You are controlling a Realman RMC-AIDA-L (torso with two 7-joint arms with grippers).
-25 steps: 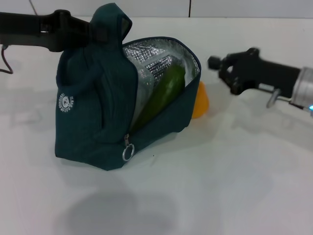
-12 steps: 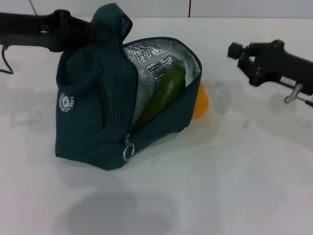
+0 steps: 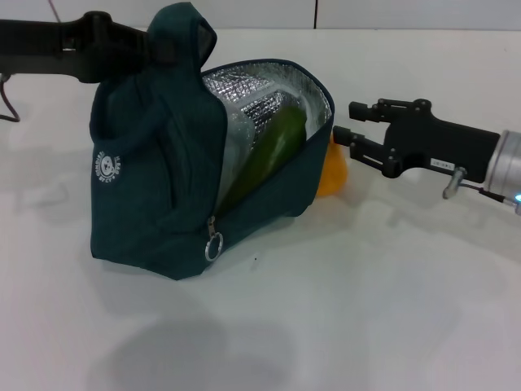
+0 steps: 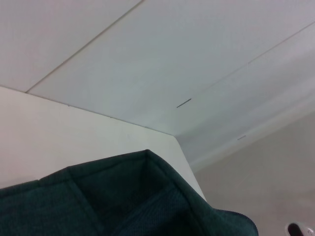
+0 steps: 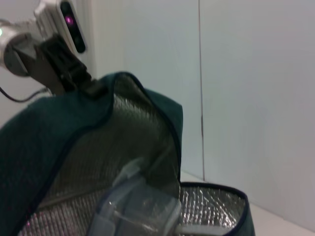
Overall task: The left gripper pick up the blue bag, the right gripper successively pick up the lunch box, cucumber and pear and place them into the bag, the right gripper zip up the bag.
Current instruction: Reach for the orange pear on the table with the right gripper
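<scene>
I have the left gripper [image 3: 155, 50] clamped on the bag [image 3: 155, 187], centre-left of frame. Box [image 5: 135, 209] and cucumber [image 3: 273, 151] are in; the pear [image 3: 332, 169] waits on the desk behind, the right gripper [image 3: 343, 122] beside it, jaws slightly open. Pear and zip remain.

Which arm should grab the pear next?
The right. Its open tool is beside the pear, which sits on the table behind the bag. The left tool is busy holding the bag up.
</scene>
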